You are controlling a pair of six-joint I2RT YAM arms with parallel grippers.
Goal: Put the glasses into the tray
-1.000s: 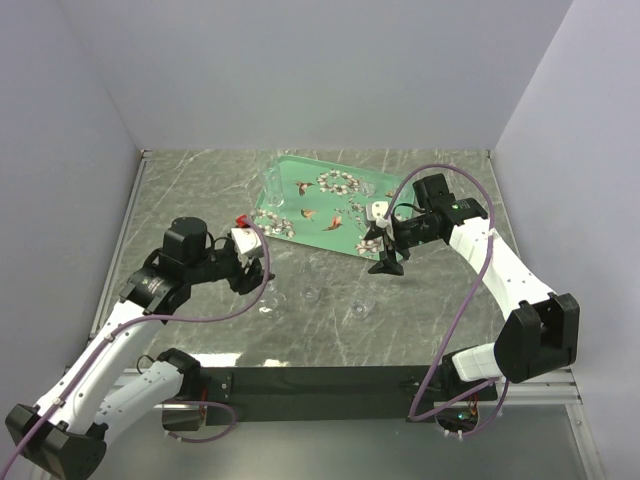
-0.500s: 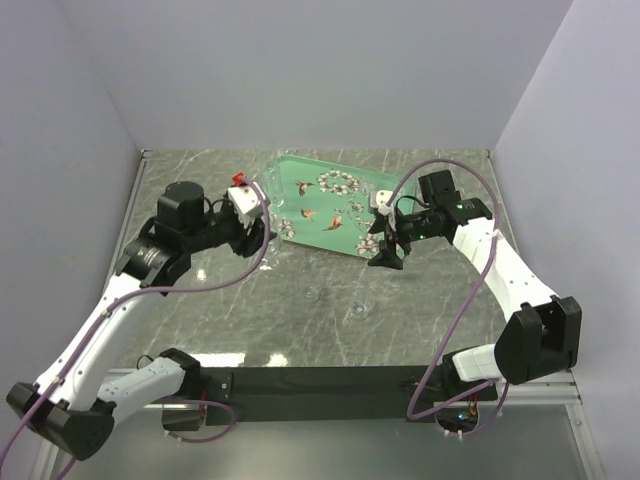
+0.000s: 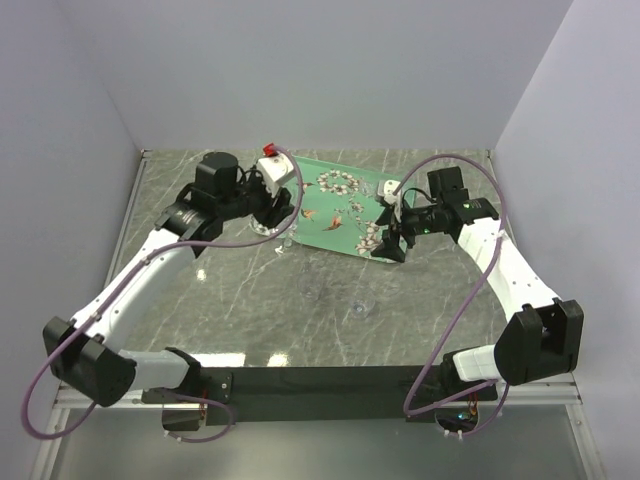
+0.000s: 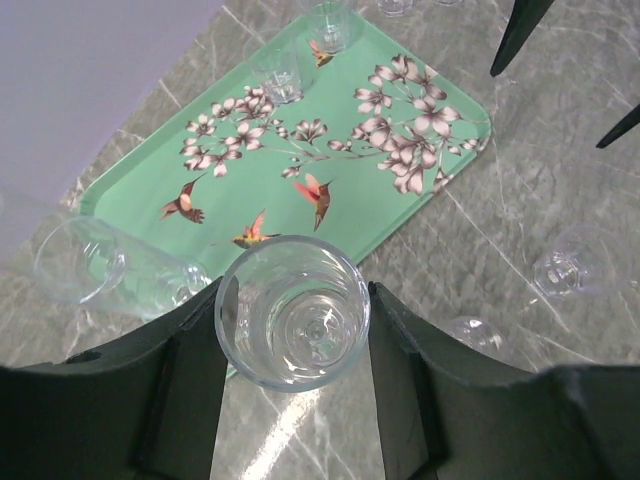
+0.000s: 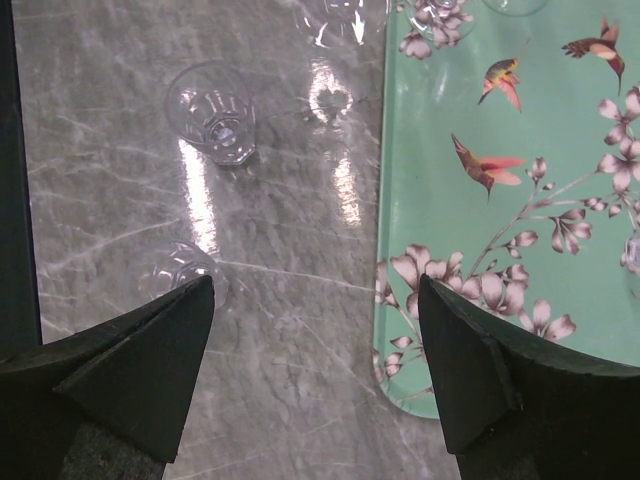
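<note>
Swinging in from the left side of the table [image 5: 280, 200], the left gripper [image 3: 275, 218] now hangs over the near-left edge of the tray [image 4: 365, 225]. It is clamped on a smooth, thin-walled clear glass [image 4: 293, 325], upright and not yet released. The right gripper [image 5: 315, 300], spread wide and empty, has closed in on the tray's near-right corner. Faceted tumblers [image 5: 212, 110] wait on the glossy marbled table.

I get bright, even overhead light; white glare streaks the glossy counter [image 5: 290, 250]; both wrist views are sharp.
</note>
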